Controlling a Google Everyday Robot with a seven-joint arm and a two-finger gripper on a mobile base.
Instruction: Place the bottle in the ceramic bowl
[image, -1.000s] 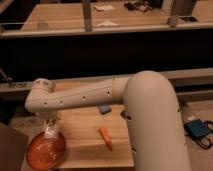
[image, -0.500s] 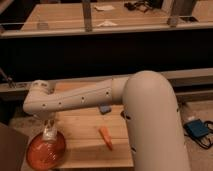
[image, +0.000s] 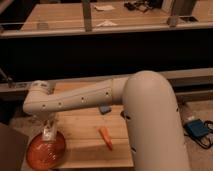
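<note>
In the camera view, the gripper (image: 47, 130) is seen at the worktop's (image: 85, 147) left edge, closed on the bottle (image: 48, 135), which is held upright over the far rim of the ceramic bowl (image: 34, 159). Since a second ago it has been lowered only slightly, so release is judged near. Nothing else is seen in the bowl; a carrot-shaped object (image: 106, 138) lies well apart

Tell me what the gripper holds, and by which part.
Seemingly the bottle, at the gripper above the ceramic bowl's far edge; the place of the hold cannot be told.
</note>
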